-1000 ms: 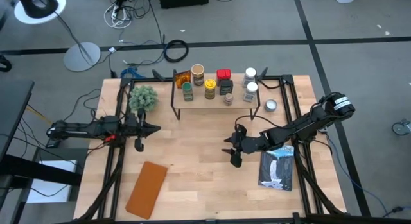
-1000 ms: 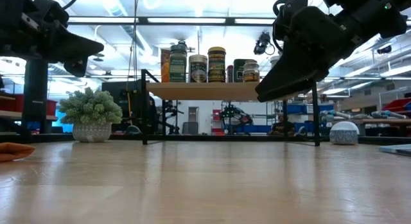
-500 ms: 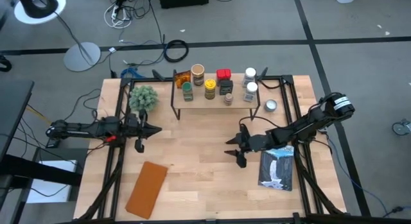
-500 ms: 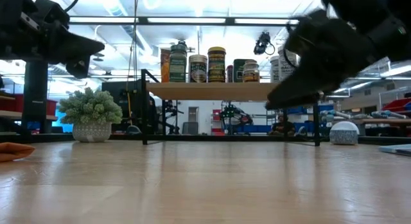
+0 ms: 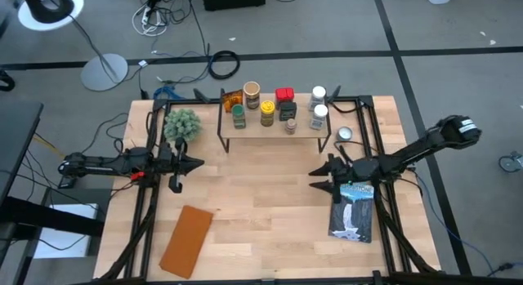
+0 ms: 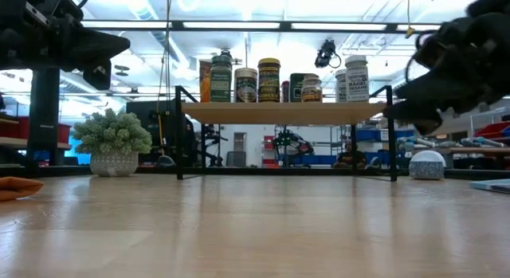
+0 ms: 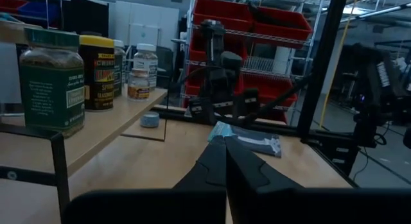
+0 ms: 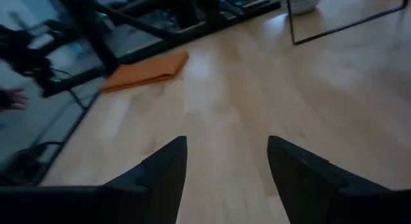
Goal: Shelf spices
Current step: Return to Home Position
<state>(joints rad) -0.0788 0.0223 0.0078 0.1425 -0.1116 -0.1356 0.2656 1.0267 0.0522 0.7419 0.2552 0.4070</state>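
The spices (image 5: 267, 112) stand in a cluster on top of the shelf (image 5: 302, 131), a light-wood board on black legs near the table's far edge; the low view shows the jars (image 6: 268, 79) upright on the shelf board (image 6: 279, 112). My left gripper (image 5: 196, 163) is shut and hovers over the table's left part, in front of the shelf's left end. My right gripper (image 5: 319, 177) is open and empty, above the table in front of the shelf's right end; its two fingers stand apart in the right wrist view (image 8: 227, 160).
A potted plant (image 5: 182, 124) stands left of the shelf. A silver round tin (image 5: 345, 135) sits right of it. A blue-and-white flat packet (image 5: 353, 211) lies by the right edge, just beside my right arm. An orange-brown cloth (image 5: 186, 240) lies near the left near corner.
My right arm has drawn back toward the table's right edge and slightly toward the far edge, ending beside the blue-and-white packet. The spices and the shelf have kept their places.
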